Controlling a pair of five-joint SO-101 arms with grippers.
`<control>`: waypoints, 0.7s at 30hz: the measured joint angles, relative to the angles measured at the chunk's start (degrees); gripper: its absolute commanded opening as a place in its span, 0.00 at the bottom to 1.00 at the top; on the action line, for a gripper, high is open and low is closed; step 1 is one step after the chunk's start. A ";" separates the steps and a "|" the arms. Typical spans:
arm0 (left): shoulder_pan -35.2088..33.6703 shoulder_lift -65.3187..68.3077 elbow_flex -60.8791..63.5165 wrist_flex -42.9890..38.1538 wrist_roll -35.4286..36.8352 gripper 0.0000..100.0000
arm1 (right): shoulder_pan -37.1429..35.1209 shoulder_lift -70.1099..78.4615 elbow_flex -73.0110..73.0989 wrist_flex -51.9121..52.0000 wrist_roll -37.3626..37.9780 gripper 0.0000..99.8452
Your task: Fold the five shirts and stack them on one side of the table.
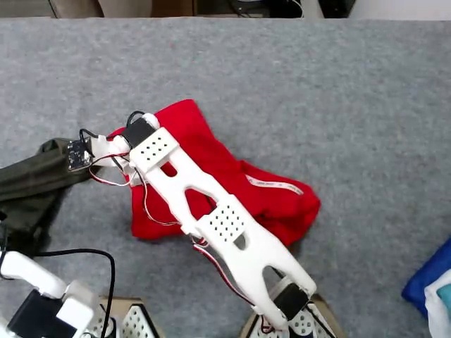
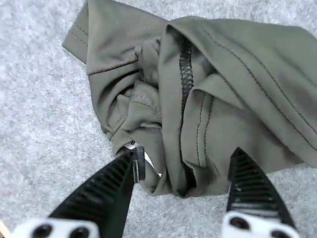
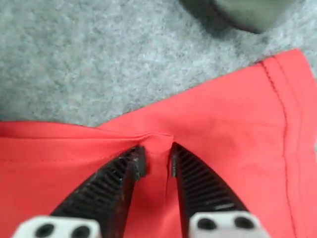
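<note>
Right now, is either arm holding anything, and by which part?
The right arm's jaws are still closing around a fold at the edge of the red shirt. The left arm's jaws stand open over the olive shirt.

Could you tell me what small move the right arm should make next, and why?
Probably close the right pincer, lift it a little and carry the pinched edge across the red shirt. The pincer is still part open around a fold at the shirt's edge, and in the high view the shirt lies crumpled, not yet folded.
</note>
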 measured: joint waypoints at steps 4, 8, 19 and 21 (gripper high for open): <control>0.00 0.00 0.09 0.00 0.00 0.28 | 0.35 0.00 0.00 0.00 0.00 0.00; 0.00 0.00 0.09 0.00 0.00 0.28 | 0.79 0.00 0.00 0.00 0.00 0.00; 0.00 0.00 0.09 0.00 0.00 0.28 | 3.60 0.35 -11.43 0.53 -4.75 0.00; 0.00 0.00 0.09 0.00 0.00 0.28 | 5.01 0.44 -16.88 2.37 -7.47 0.00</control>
